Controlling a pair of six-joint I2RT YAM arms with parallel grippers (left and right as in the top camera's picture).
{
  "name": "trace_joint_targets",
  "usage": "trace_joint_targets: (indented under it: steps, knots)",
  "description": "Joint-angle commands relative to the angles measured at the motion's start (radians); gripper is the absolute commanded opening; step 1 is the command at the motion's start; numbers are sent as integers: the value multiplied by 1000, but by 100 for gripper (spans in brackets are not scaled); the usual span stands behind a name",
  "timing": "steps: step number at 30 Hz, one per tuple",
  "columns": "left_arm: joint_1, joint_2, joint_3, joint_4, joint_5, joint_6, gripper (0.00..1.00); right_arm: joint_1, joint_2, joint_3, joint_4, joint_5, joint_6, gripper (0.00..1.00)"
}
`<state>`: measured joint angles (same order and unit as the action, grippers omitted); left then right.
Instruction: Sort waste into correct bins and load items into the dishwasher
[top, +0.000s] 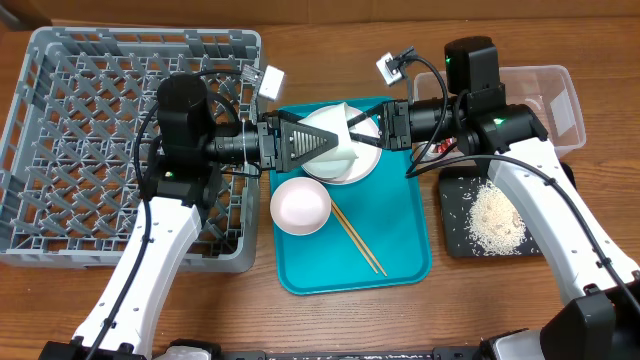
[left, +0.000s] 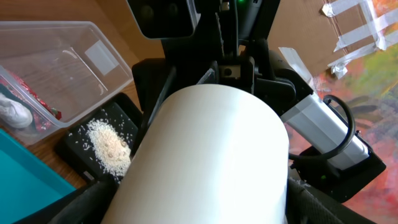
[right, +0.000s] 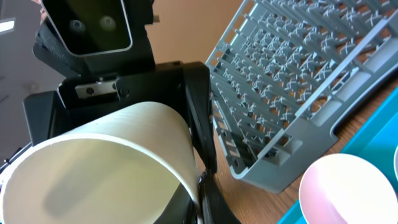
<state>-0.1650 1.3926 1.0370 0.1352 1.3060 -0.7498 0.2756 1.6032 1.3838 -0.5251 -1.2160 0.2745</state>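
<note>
The small white cup (top: 337, 140) is held on its side above the teal tray, between both grippers. My left gripper (top: 322, 140) grips its body from the left, and the cup fills the left wrist view (left: 211, 155). My right gripper (top: 374, 128) pinches the cup's rim (right: 202, 190) from the right. The white plate (top: 362, 165) lies under them. The pink bowl (top: 300, 205) and the chopsticks (top: 357, 238) lie on the tray. The rice (top: 497, 220) is piled in the black tray (top: 455, 215). The red wrapper (left: 38, 102) lies in the clear tub (top: 560, 100). I cannot make out the grey-white bowl.
The grey dish rack (top: 90, 130) stands at the left, its near corner close to the pink bowl (right: 348, 186). The teal tray (top: 400, 240) is in the middle. A small white crumpled object (left: 12, 113) lies in the tub.
</note>
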Motion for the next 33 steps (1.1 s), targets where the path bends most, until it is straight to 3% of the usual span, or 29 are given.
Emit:
trace_joint_targets:
  steps: [1,11,14,16,18,20,24,27,33]
  knots:
    - [-15,10,9,-7,-31,-6,87,15,-8,18,41,-73,45,4]
    - [-15,10,9,-6,-34,-6,88,34,-8,18,45,-57,43,4]
    - [-15,10,9,-6,-34,-6,84,34,-8,18,45,-58,43,4]
    - [-15,10,9,-5,-35,-6,76,35,-8,18,45,-58,43,4]
    - [-15,10,9,-3,-43,-6,61,35,-8,18,45,-58,43,4]
    - [-15,10,9,-4,-66,-4,46,35,-8,18,45,-58,43,15]
    - [-11,10,9,-8,-83,113,32,35,-8,18,40,-46,43,24]
    - [2,10,9,-30,-100,166,27,34,-8,18,-3,26,43,25]
    - [49,10,9,-206,-248,322,24,14,-8,18,-175,365,32,27]
